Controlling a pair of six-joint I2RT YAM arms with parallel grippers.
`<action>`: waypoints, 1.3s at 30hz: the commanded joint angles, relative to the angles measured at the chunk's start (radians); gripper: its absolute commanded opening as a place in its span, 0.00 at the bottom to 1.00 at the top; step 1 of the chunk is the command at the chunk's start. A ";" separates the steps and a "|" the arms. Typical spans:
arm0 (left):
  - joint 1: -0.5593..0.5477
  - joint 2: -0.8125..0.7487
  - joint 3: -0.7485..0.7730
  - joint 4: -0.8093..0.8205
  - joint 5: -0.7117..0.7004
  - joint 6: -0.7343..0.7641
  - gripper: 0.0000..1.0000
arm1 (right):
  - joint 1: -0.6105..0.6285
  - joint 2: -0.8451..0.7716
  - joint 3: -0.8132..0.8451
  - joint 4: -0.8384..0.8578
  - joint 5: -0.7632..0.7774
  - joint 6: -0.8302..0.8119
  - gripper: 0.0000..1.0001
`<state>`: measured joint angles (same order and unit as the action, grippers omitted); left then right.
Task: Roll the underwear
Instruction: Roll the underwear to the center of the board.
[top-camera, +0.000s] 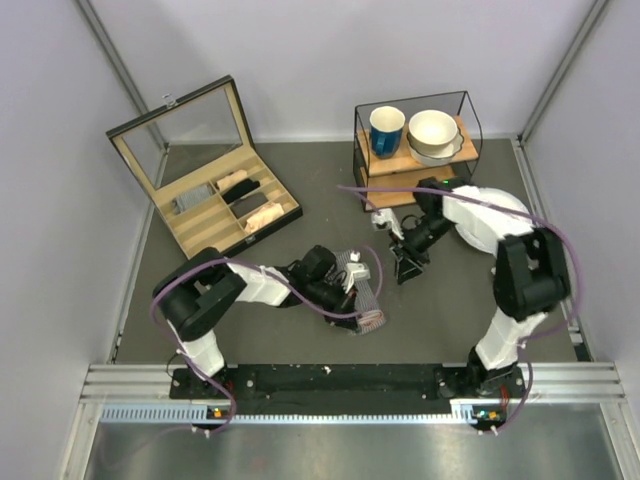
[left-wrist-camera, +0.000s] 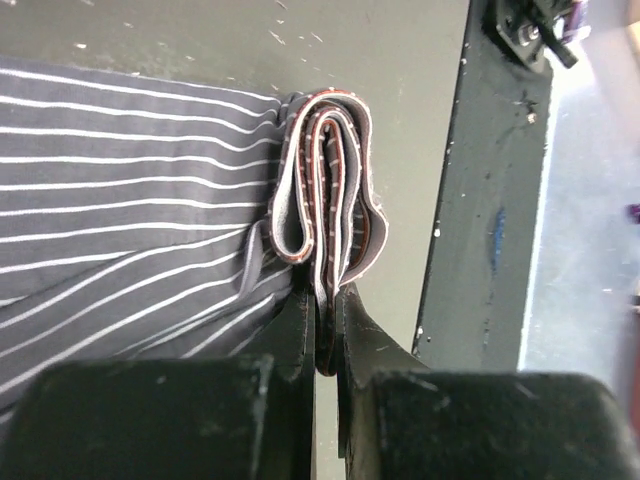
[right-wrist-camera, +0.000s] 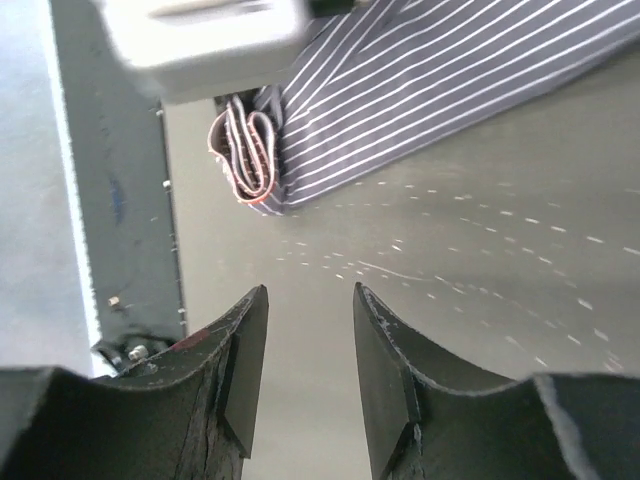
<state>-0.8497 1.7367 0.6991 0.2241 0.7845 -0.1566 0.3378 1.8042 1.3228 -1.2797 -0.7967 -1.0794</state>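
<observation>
- Underwear (top-camera: 365, 300) lies striped on the surface (top-camera: 320, 190) near the front rail (top-camera: 340, 380), its rolled end clamped in my left fingers (left-wrist-camera: 322, 310); a careless tug could unwind that coil.
- My right fingers (right-wrist-camera: 310, 300) hang apart, empty, nearby; the unpinned flat cloth may bunch.

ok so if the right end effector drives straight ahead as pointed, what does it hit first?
Probably the bare grey table mat: the open right end effector tilts down at it. Beyond lies the rolled end of the grey pinstriped cloth underwear. Depth unclear.
</observation>
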 joint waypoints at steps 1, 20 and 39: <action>0.082 0.099 0.013 -0.044 0.104 -0.115 0.00 | -0.026 -0.294 -0.106 0.149 0.019 -0.025 0.40; 0.215 0.251 0.149 -0.178 0.139 -0.225 0.01 | 0.486 -0.620 -0.637 0.715 0.261 -0.168 0.60; 0.222 0.143 0.140 -0.115 0.148 -0.278 0.15 | 0.616 -0.427 -0.697 0.911 0.560 -0.113 0.52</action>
<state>-0.6506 1.9469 0.8509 0.0555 1.0496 -0.4583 0.9470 1.3277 0.6346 -0.4187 -0.3405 -1.2263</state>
